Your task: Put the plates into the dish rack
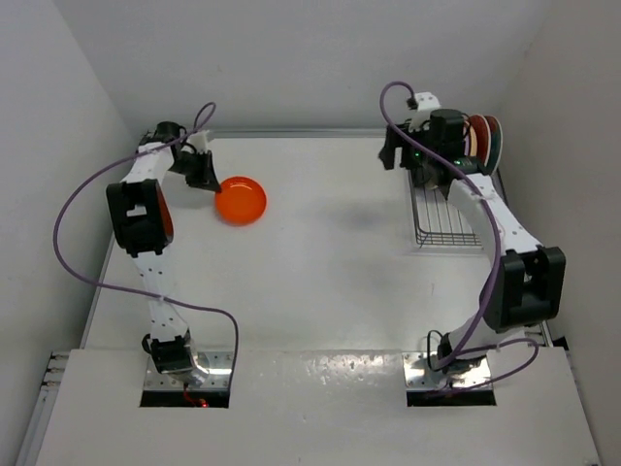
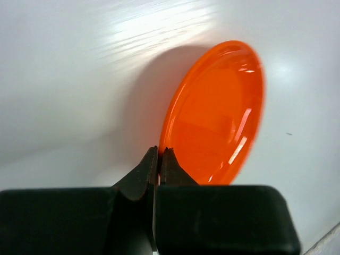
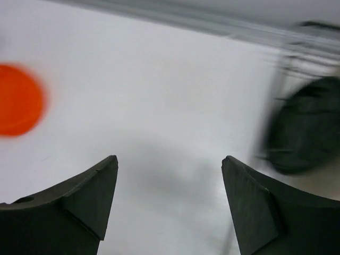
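Observation:
The small orange plate is held just above the white table at the back left. My left gripper is shut on its left rim. In the left wrist view the fingertips pinch the edge of the orange plate, which is tilted up. My right gripper is open and empty above the table, just left of the dish rack. Plates of several colours stand at the rack's far end. In the right wrist view my right gripper is open, with a blurred black plate at right and the orange plate at far left.
The table is walled on the left, back and right. The right arm hides much of the rack's far half. The rack's near half shows bare wire. A purple cable loops off each arm.

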